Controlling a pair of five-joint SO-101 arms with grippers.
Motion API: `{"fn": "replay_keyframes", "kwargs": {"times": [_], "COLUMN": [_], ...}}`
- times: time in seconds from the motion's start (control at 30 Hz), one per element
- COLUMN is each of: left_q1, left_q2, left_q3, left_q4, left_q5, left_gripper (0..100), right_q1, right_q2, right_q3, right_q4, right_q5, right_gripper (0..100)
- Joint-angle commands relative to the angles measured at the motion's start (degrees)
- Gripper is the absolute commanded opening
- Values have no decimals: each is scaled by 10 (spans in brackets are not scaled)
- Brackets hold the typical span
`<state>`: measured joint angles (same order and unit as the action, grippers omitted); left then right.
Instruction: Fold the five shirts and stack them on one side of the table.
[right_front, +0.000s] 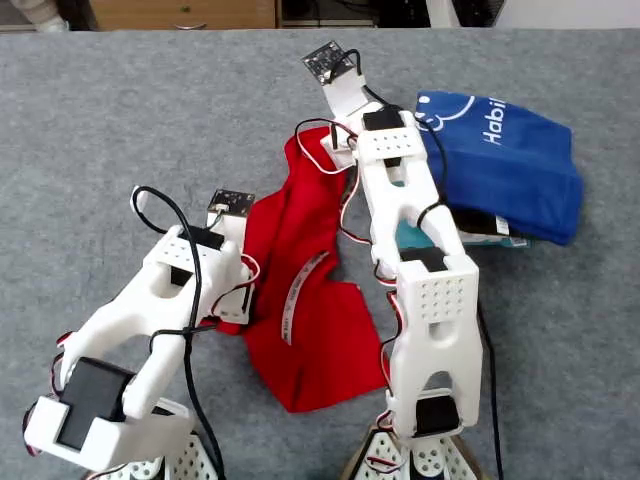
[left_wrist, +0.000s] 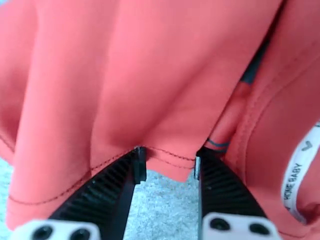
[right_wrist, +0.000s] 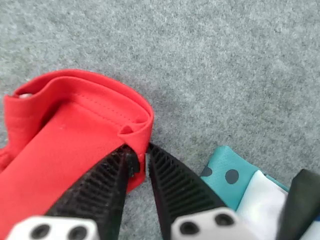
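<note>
Red shirt (right_front: 300, 300) is lying crumpled in the middle of the grey table (right_front: 100, 120), running near to far between the two arms, so this one looks like the fold in progress. Off to the right there's a stack already going, with a folded blue shirt (right_front: 510, 170) on top and a teal dotted shirt (right_wrist: 225, 172) peeking out from under it.

The right gripper (right_wrist: 141, 150) is at the shirt's far end, jaws pinched nearly together on a rolled-over bit of edge. The left gripper (left_wrist: 167, 162) is at the shirt's left side, jaws spread apart, with the hem (left_wrist: 165, 159) sitting right at the tips but not clamped.

If it were me, I'd get the left jaws properly closed on that hem before lifting anything, then pull both holds apart so the cloth goes flat instead of bunching up.

Room-wise, the left and far parts of the table are open carpet, so spread it out that way. The right gripper is close to the stack, so I'd keep any swing away from it.
</note>
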<state>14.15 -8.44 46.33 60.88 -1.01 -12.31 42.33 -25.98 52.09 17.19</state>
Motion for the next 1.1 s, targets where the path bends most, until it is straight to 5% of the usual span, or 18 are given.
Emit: {"fn": "replay_keyframes", "kwargs": {"times": [0.0,0.37,0.67,1.07], "left_q1": [-8,-12,-135,-47], "left_q2": [-1,-1,-1,-1], "left_q3": [-1,-4,-28,-25], "left_q4": [-4,1,40,36], "left_q5": [-2,-2,-49,-24], "left_gripper": [98,64,64,27], "right_q1": [-3,-3,-3,-3], "right_q2": [-6,-6,-6,-6], "right_q3": [-15,-15,-11,-11], "right_q4": [-11,-11,-20,-21], "right_q5": [-3,-3,-3,-3], "right_gripper": [2,2,2,2]}}
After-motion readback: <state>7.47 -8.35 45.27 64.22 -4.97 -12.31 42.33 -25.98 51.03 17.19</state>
